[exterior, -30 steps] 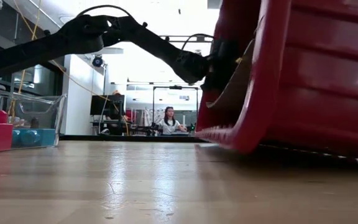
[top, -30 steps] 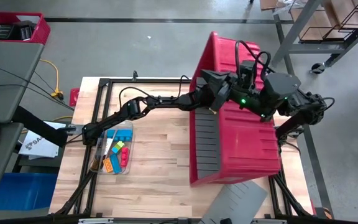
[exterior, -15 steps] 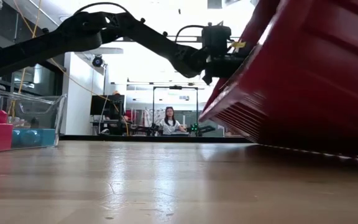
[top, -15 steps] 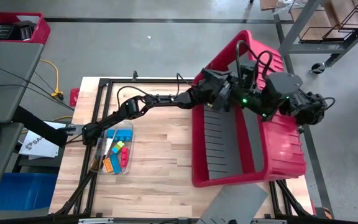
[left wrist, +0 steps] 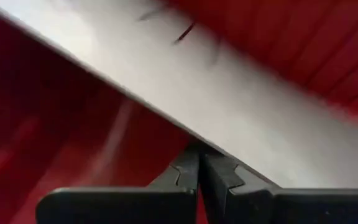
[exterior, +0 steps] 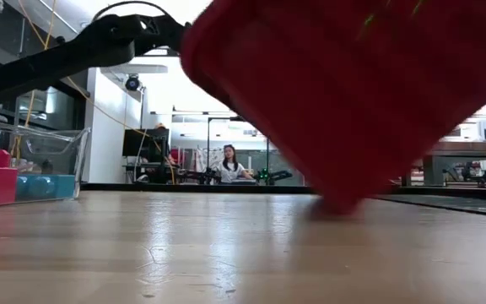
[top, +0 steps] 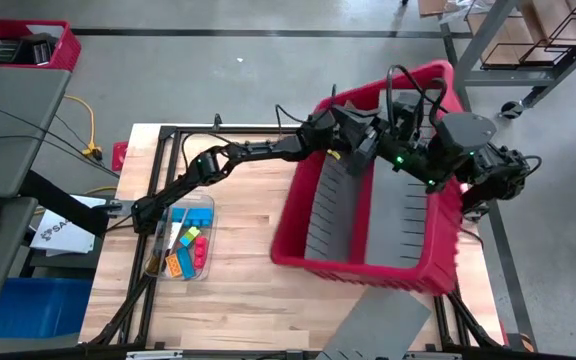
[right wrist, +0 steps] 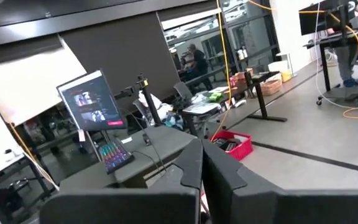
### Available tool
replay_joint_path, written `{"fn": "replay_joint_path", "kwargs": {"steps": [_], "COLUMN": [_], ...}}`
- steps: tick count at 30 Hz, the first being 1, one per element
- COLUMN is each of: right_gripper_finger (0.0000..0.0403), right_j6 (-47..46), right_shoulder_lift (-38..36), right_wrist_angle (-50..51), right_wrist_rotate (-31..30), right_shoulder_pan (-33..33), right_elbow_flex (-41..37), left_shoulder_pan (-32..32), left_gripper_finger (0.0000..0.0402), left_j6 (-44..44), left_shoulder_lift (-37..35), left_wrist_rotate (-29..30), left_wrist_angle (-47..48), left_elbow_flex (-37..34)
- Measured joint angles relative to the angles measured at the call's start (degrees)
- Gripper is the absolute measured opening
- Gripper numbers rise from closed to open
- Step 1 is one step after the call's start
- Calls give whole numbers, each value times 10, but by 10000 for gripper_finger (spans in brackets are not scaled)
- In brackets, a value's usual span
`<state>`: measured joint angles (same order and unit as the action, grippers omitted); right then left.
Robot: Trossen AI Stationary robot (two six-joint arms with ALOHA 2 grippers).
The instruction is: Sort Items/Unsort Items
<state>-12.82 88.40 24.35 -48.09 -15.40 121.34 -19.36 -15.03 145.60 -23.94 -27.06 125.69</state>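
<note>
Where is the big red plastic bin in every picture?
High view: the big red plastic bin fills the right half of the table, open side up, grey dividers inside.
Low view: it hangs tilted across the upper right, one corner near the wooden table.
Left wrist view: its red ribbed wall fills the frame around a grey divider.
Right wrist view: not in it.
Shared landmark: the left arm reaching to the bin.

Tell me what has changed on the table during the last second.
The red bin, tipped on its side before, has swung up and now hangs tilted with its opening facing up. The left gripper and right gripper stay shut at its far rim. The clear tray of coloured blocks has not moved.
</note>
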Motion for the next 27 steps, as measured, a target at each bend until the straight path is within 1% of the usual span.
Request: {"fn": "replay_joint_path", "kwargs": {"steps": [3,7,9,11,14,16,20,23,25,27], "right_gripper_finger": [0,0,0,0,0,0,0,0,0,0], "right_j6": [13,15,14,20,30,33,59,78,77,65], "right_shoulder_lift": [-2,-6,-7,-7,-8,-9,-16,-32,-46,-59], "right_wrist_angle": [1,14,23,25,29,34,40,47,61,87], "right_wrist_rotate": [-1,1,0,0,1,-1,1,1,-7,-38], "right_shoulder_pan": [-1,-1,-4,-5,-9,-11,-23,-44,-62,-82], "right_elbow_flex": [0,0,0,0,1,1,1,1,1,1], "left_shoulder_pan": [-3,-11,-12,-13,-11,-11,-15,-18,-20,-23], "left_gripper_finger": [0,0,0,0,0,0,0,0,0,0], "left_j6": [-11,-38,-48,-58,-86,-90,-56,30,110,194], "left_shoulder_lift": [-30,-105,-126,-134,-132,-138,-194,-224,-246,-285], "left_wrist_rotate": [-60,-131,-170,-211,-281,-305,-315,-304,-268,-210], "left_wrist_angle": [0,-1,-16,-13,25,44,126,239,337,430], "left_elbow_flex": [0,0,5,4,-3,-3,1,0,-3,-3]}}
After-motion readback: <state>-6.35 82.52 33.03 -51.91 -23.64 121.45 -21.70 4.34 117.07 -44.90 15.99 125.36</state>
